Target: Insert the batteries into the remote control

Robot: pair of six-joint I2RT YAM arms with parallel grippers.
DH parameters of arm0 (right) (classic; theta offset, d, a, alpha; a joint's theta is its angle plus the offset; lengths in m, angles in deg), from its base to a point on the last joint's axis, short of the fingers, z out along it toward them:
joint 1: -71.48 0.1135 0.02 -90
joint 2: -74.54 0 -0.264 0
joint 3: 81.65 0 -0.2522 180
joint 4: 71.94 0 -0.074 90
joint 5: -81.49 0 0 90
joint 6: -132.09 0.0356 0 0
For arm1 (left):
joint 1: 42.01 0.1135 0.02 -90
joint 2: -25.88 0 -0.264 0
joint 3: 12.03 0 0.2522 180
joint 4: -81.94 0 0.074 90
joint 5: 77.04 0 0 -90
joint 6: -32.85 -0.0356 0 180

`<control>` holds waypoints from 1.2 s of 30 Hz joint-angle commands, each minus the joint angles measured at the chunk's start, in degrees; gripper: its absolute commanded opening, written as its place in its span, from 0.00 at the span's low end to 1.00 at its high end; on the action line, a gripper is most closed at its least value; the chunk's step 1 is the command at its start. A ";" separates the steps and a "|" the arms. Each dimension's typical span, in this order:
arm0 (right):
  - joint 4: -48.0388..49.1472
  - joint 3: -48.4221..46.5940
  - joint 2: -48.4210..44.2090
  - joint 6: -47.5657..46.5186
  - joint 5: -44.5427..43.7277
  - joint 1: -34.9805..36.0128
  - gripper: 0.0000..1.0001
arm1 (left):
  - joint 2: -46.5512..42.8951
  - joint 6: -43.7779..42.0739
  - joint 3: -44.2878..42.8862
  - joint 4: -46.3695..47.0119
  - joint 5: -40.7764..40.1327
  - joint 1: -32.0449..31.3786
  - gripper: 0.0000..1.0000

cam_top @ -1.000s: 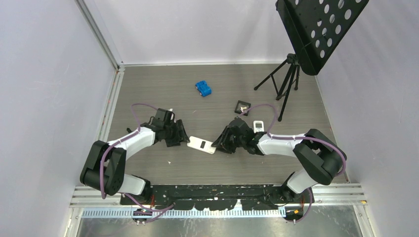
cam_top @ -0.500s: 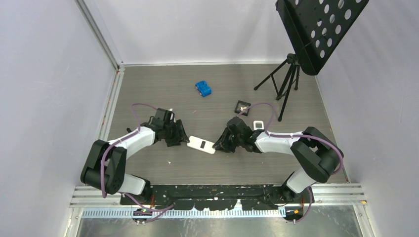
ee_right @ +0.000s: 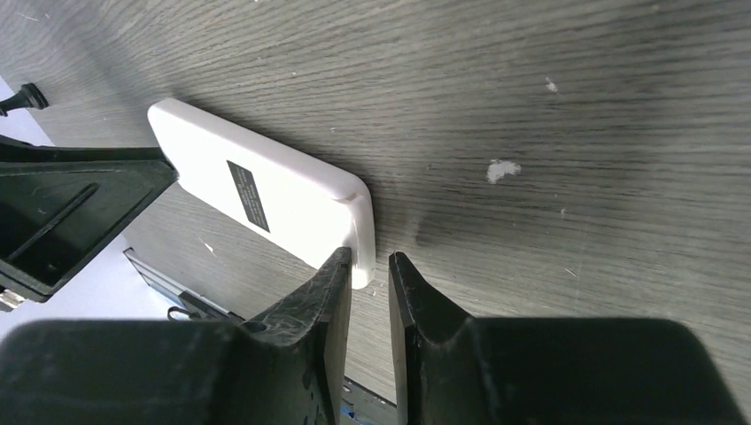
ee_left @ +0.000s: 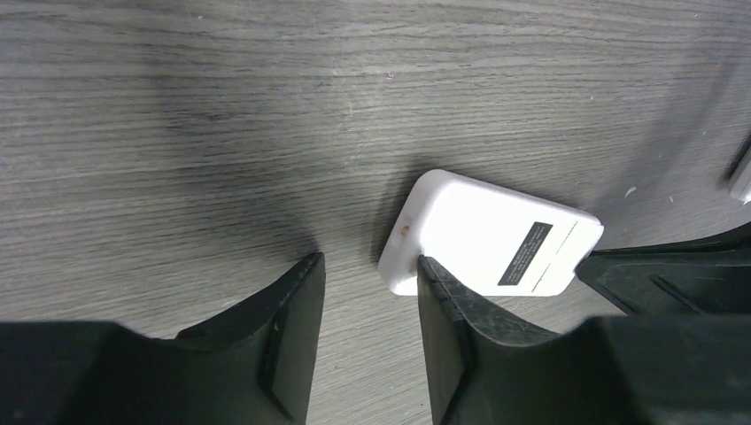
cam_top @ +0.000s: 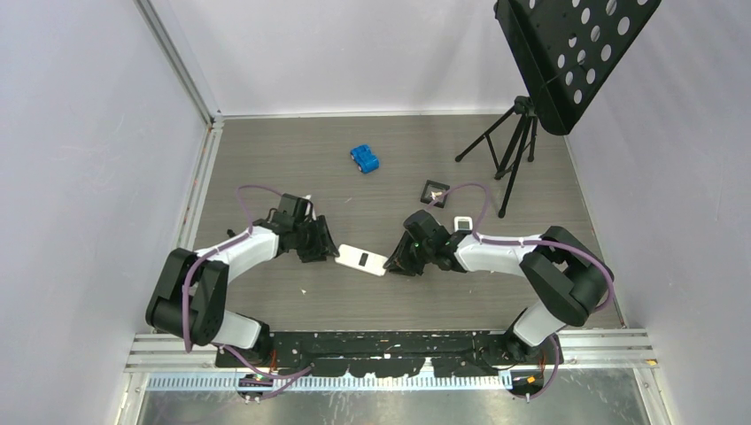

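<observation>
One white remote control (cam_top: 361, 259) lies flat near the middle of the table (cam_top: 266, 159). My left gripper (ee_left: 367, 274) touches one end with jaws apart, and my right gripper (ee_right: 370, 262) touches the other, jaws a little apart, holding nothing.

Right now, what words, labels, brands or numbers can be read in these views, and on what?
Nothing can be read in any view.
Black label on the remote control: lines of small white print, too blurred to read.
Blue block: too small to show any marking.
</observation>
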 commanded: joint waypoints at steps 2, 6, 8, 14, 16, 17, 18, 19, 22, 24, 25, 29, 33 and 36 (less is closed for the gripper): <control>-0.73 -2.45 0.94 -0.99 -0.78 0.35 0.24 | 2.07 -0.76 0.23 0.21 1.29 0.05 0.42; -0.44 -3.07 1.84 -1.00 -0.41 0.36 0.19 | 2.47 -0.29 0.72 1.39 3.06 0.06 0.40; 0.11 -3.24 2.39 -0.92 -0.05 0.35 0.17 | 2.82 0.14 0.97 2.30 4.22 0.04 0.38; 2.12 -4.33 5.14 -0.34 1.73 0.34 0.10 | 4.20 2.01 3.59 6.20 7.76 0.04 0.27; 4.80 -4.81 6.48 0.02 2.77 0.48 0.08 | 4.72 2.54 4.57 7.45 8.75 0.04 0.26; 5.47 -5.18 7.11 0.15 3.02 0.43 0.08 | 5.03 2.74 4.82 7.82 9.07 0.04 0.25; 5.55 -5.53 7.56 0.15 3.02 0.51 0.08 | 5.15 2.82 4.96 7.99 9.20 0.04 0.25; 5.56 -5.79 7.59 0.03 2.83 0.58 0.07 | 5.13 2.78 4.99 7.98 9.10 0.04 0.25; 4.13 -5.56 5.42 -1.28 -0.02 0.52 0.07 | 3.79 2.65 3.69 6.08 7.50 0.04 0.25; 1.99 -5.28 1.68 -2.91 -3.54 0.52 0.10 | 2.11 1.93 1.35 3.32 5.04 0.05 0.27; 0.41 -4.89 -0.19 -3.72 -5.16 0.52 0.13 | 1.17 1.45 -0.09 1.63 3.58 0.08 0.29; -4.99 -3.10 -9.93 -6.86 -13.82 0.52 0.29 | -3.37 -0.44 -5.86 -4.85 -3.54 0.13 0.47; -13.18 -2.28 -20.10 -10.07 -20.98 0.56 0.37 | -10.21 -1.66 -9.26 -9.97 -9.33 0.13 0.70; -19.51 -1.23 -28.16 -11.28 -27.80 0.54 0.42 | -15.80 -2.14 -10.25 -14.20 -12.56 0.13 0.90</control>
